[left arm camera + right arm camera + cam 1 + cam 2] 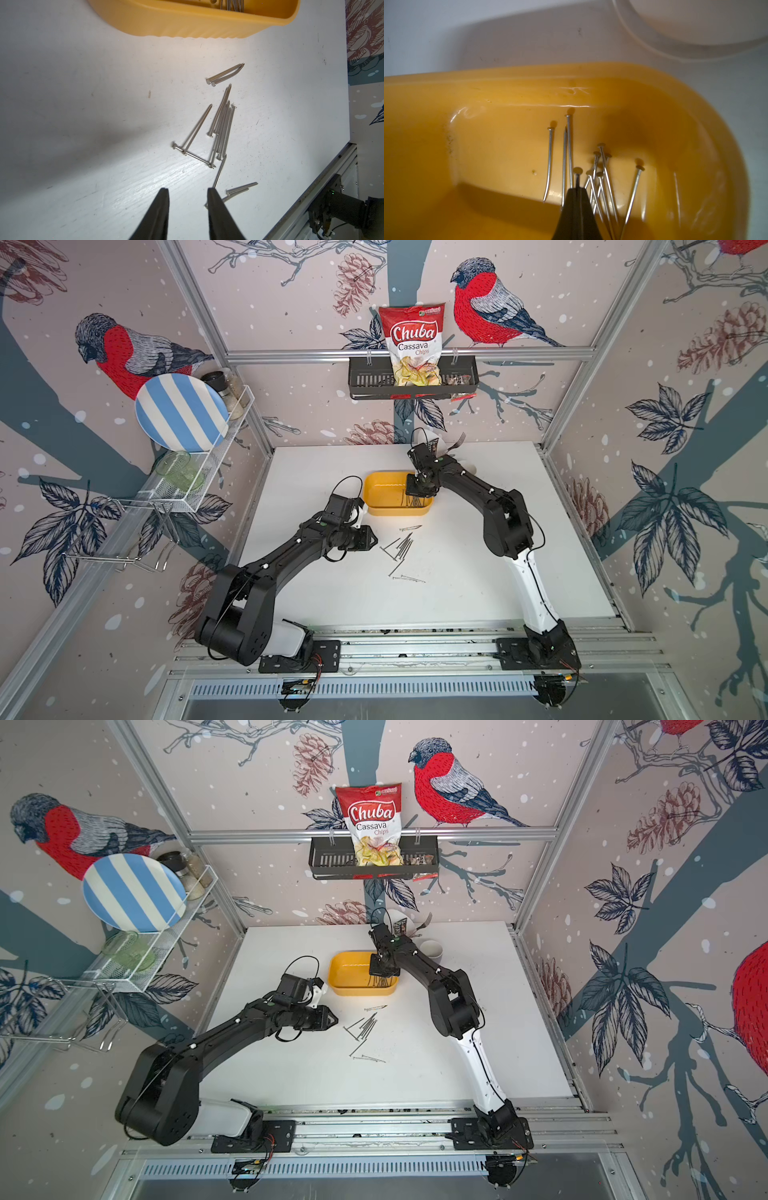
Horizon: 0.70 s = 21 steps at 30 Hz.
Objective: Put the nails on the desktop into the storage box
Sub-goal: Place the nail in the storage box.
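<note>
Several nails [402, 548] [365, 1028] lie scattered on the white desktop [478, 572], just in front of the yellow storage box [395, 511] [360, 991]. The left wrist view shows this loose pile of nails [222, 124] below the box wall [187, 22]. My left gripper [188, 190] [375, 540] hovers at the pile's left edge, open, with nothing between its fingers. My right gripper [577, 188] hangs inside the box [529, 72], shut on one nail [577, 175] whose head sticks out past the tips. Several more nails [604, 176] lie on the box floor.
A white mug [432, 948] stands just behind and to the right of the box, with a fork [457, 439] in a holder further back. A black wall basket holds a chips bag [411, 344]. A wire rack with a striped plate [178, 410] hangs at the left.
</note>
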{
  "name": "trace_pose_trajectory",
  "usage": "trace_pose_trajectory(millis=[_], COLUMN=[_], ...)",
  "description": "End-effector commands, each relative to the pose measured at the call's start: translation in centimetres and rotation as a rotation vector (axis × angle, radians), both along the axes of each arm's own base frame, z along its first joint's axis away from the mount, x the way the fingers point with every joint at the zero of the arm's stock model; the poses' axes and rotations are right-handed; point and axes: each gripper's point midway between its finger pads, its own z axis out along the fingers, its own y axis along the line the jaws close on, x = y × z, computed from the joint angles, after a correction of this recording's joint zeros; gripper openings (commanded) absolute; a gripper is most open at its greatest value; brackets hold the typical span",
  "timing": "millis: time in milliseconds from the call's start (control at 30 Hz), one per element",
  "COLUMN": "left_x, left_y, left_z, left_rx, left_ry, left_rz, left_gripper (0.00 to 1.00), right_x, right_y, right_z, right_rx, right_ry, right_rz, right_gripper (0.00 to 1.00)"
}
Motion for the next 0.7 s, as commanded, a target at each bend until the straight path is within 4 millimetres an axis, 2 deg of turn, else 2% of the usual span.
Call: trace_pose_trajectory(millis=[0, 133, 367, 533, 667], left_x=[0.1, 0.2, 0.0, 0.0, 0.0], left_y=[0.2, 0.3, 0.3, 0.3, 0.2], left_z=[0.0, 0.0, -0.1, -0.1, 0.1], left_rx=[0.011, 0.011, 0.008, 0.002, -0.009], left_ry=[-0.004, -0.004, -0.001, -0.001, -0.010], left_rz=[-0.007, -0.005, -0.003, 0.002, 0.009], left_gripper=[0.34, 0.34, 0.35, 0.35, 0.35], right_x=[0.1, 0.0, 0.0, -0.7, -3.2], right_y=[0.1, 0.0, 0.2, 1.4, 2.7], right_z=[-0.5, -0.6, 1.2, 4.0, 6.5], right_rx=[0.004, 0.003, 0.028, 0.058, 0.019], right_ry=[0.007, 0.013, -0.003, -0.043, -0.090], right_rz=[-0.013, -0.017, -0.016, 0.024, 0.118], right_gripper=[0.00, 0.07, 0.28, 0.29, 0.30])
